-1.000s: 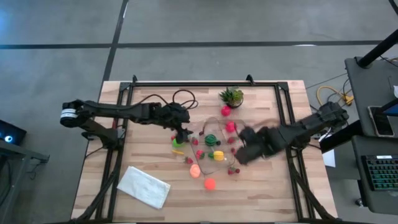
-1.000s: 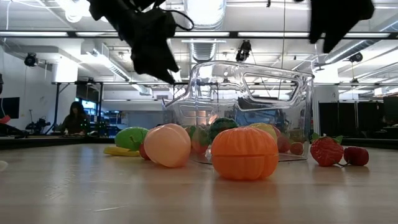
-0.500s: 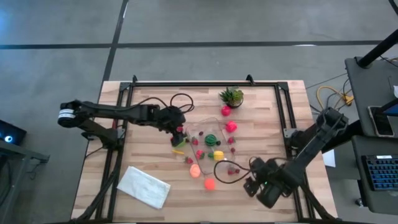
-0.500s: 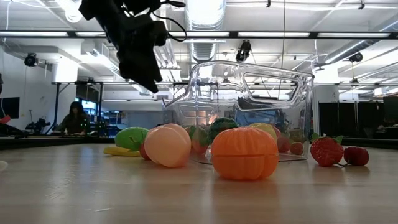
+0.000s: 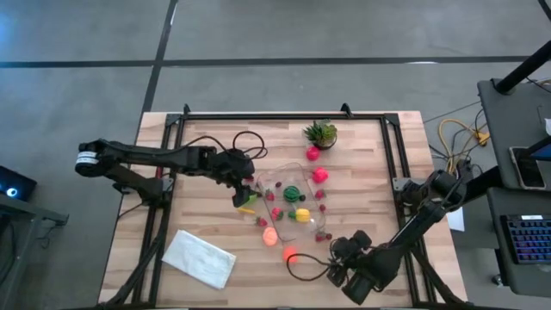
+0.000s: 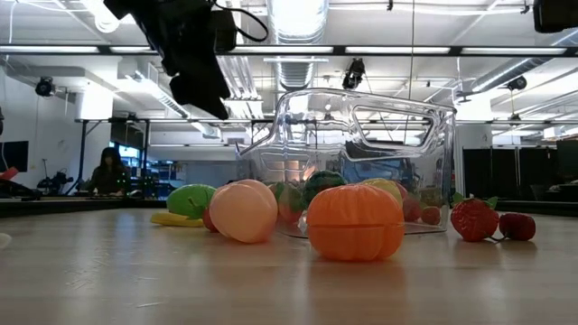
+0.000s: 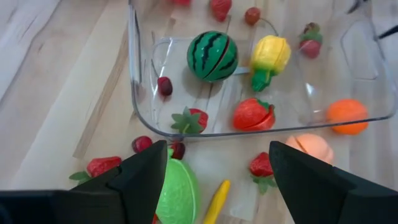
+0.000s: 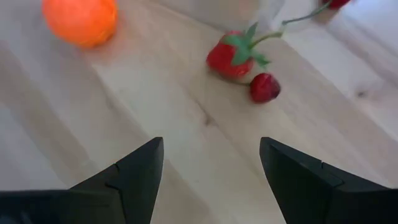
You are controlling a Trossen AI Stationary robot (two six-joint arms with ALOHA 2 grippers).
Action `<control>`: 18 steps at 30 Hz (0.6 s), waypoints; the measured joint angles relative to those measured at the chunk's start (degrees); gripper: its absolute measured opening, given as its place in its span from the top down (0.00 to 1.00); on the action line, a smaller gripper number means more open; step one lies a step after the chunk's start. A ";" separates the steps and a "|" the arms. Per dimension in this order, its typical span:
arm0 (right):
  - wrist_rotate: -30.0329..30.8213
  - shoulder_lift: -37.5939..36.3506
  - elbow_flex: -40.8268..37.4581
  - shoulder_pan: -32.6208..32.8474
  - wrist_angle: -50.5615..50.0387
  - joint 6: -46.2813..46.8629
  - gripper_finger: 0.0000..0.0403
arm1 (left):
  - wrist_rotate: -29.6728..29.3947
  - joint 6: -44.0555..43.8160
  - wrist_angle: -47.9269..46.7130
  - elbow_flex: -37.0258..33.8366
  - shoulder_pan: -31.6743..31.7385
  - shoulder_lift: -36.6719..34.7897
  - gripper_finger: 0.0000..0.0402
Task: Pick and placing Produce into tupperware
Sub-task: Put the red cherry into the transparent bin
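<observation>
Right gripper point(image 8: 205, 186) near the table's front edge, fingers apart and empty, orange fruit point(image 5: 290, 254) just beyond, clear tupperware point(image 5: 277, 178) mid-table (watermelon point(image 7: 212, 56) inside), left gripper point(image 7: 214, 183) — spread, empty — above its left rim.

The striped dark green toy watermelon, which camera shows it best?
The left wrist view: the striped dark green toy watermelon sits close and unobstructed inside the clear plastic container. The high view shows it tiny; the low view partly hidden; the right wrist view, not at all.

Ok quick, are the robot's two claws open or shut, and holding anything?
Left end effector: open, empty, above the lime green toy fruit.
Right end effector: open, empty, above bare table.
</observation>
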 joint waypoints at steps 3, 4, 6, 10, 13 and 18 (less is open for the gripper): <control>0.05 -0.69 -1.58 -0.29 -0.56 2.27 0.37 | 0.29 -0.04 0.12 0.00 -0.01 -0.65 0.33; 0.06 -1.01 -2.28 -0.46 -0.58 3.07 0.39 | 0.31 -0.04 0.14 0.00 -0.01 -0.79 0.33; 0.10 -1.74 -3.70 -0.67 -0.41 4.02 0.43 | 0.31 -0.07 0.10 -0.04 0.02 -1.16 0.33; 0.10 -3.03 -6.12 -1.19 1.16 1.35 0.50 | 0.31 -0.07 0.23 -0.09 0.04 -1.31 0.33; -0.04 -3.38 -6.98 -1.92 1.99 -2.69 0.52 | 0.31 -0.07 0.29 -0.14 0.04 -1.28 0.33; -0.34 -5.53 -8.21 -4.12 4.04 -10.87 0.49 | 0.31 -0.07 0.30 -0.57 0.04 -1.11 0.33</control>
